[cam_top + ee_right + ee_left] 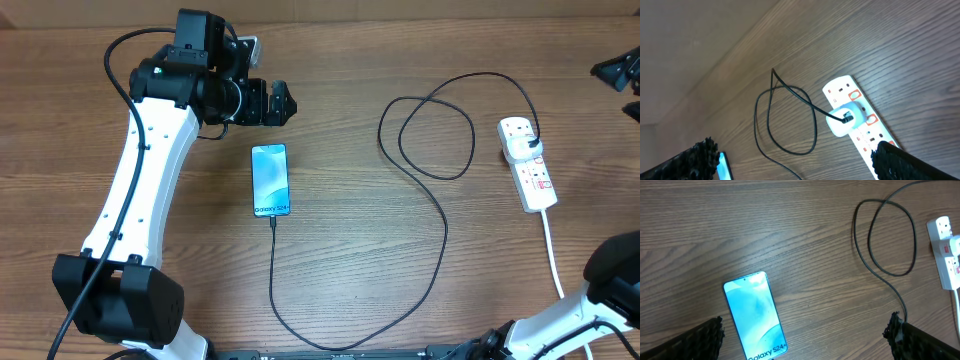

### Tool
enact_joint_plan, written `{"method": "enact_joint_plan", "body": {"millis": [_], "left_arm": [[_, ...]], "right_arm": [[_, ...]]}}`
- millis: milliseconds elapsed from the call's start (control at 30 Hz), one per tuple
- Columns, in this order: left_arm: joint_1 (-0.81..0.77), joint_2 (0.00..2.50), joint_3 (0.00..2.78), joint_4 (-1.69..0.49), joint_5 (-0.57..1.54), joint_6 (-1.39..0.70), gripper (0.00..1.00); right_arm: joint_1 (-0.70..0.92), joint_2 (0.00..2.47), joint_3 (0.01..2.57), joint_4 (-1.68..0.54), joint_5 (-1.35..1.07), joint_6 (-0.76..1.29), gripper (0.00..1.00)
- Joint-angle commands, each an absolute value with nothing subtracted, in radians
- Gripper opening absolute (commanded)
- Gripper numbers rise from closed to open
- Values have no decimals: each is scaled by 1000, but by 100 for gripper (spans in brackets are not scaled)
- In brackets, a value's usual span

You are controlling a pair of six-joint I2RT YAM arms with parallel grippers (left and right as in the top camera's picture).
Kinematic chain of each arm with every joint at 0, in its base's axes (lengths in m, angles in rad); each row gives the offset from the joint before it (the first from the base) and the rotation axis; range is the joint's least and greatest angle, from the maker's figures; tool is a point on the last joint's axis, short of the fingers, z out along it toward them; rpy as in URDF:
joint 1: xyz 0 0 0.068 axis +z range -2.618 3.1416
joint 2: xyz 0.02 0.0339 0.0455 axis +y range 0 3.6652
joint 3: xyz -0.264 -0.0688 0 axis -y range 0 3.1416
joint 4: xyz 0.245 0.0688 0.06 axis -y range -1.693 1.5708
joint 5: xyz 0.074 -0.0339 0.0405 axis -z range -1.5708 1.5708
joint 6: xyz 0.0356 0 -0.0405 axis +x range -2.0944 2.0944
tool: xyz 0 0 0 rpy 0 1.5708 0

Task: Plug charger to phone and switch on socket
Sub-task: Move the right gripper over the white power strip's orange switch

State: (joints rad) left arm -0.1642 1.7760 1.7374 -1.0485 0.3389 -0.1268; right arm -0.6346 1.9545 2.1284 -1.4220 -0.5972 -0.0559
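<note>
The phone (270, 180) lies flat on the table with its screen lit, reading "Galaxy S24+". It also shows in the left wrist view (755, 315). The black charger cable (440, 215) meets the phone's bottom edge, runs down and round, loops, and ends at a white adapter (525, 148) sitting in the white power strip (535, 185). My left gripper (285, 102) is open and empty, hovering just beyond the phone's top edge (806, 325). My right gripper (620, 72) is open and empty, above the strip's far end (794, 149).
The strip's white cord (553, 250) runs toward the front right edge. The cable's loop (890, 240) lies between phone and strip. The strip (860, 120) has small red-marked switches beside the adapter.
</note>
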Motion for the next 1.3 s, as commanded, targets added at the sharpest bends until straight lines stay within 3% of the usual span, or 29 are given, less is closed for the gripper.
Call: {"method": "enact_joint_plan", "body": {"millis": [0,267,700,1033,1267], "left_arm": [[-171,1749,1750,-1050,333,-108,100],[-171,1749,1750,-1047,333,-108,100],[-171,1749,1750,-1044,333,-93,100],[-171,1749,1750,-1039,333,-93,100],[-171,1749,1750,-1024,333,-93,99]], "right_arm": [[-621,2013,2154,-1423,-650,-114,100],[-616,2118,2152,-1486,-809,-192,100],[-616,2121,2105,-1549,-693,-238,99],[-607,2121,2099,-1469,-175,121,100],[-553,2123,2015,-1419,-88,196,100]]}}
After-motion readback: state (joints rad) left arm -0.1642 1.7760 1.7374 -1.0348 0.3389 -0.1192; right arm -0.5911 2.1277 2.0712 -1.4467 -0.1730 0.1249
